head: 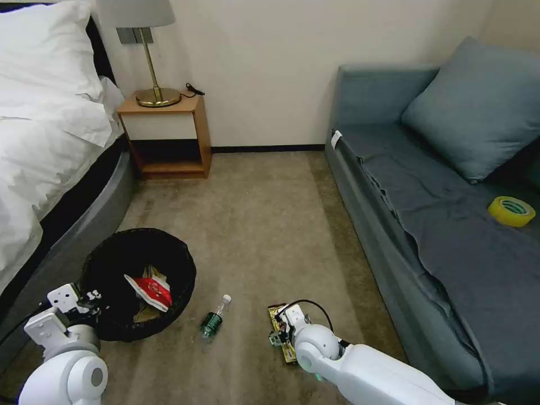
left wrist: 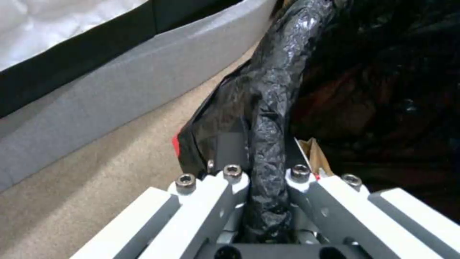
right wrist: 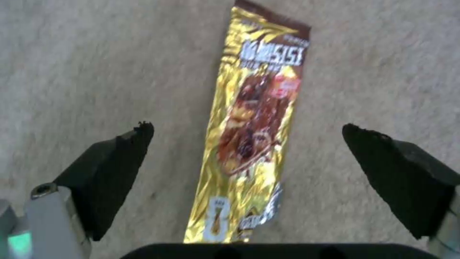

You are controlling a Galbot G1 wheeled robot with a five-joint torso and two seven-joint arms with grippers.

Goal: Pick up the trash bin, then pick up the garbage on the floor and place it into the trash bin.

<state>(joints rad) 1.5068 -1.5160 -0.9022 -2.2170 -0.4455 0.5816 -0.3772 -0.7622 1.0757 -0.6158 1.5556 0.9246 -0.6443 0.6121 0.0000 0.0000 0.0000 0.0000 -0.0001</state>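
The right gripper (right wrist: pixel 247 144) hangs wide open astride the gold-brown snack wrapper (right wrist: pixel 254 133) lying flat on the carpet (head: pixel 264 225); its pads may skid over the foil. The left gripper (left wrist: pixel 266 187) clamps the trash bin (head: pixel 138 281) rim, the green-labelled bottle (head: pixel 212 322) between them.

Black-lined trash bin (head: pixel 139 281) holds a red packet (head: pixel 152 289); green-labelled clear bottle (head: pixel 212 322) and gold-brown wrapper (right wrist: pixel 254 136) on beige carpet (head: pixel 264 225).

A brass lamp (head: pixel 153 62) is standing on a wooden nightstand (head: pixel 165 135) at upper left, beside a white-sheeted bed (head: pixel 39 129); a yellow tape roll (head: pixel 511 211) is lying on the grey sofa (head: pixel 439 225) at right.
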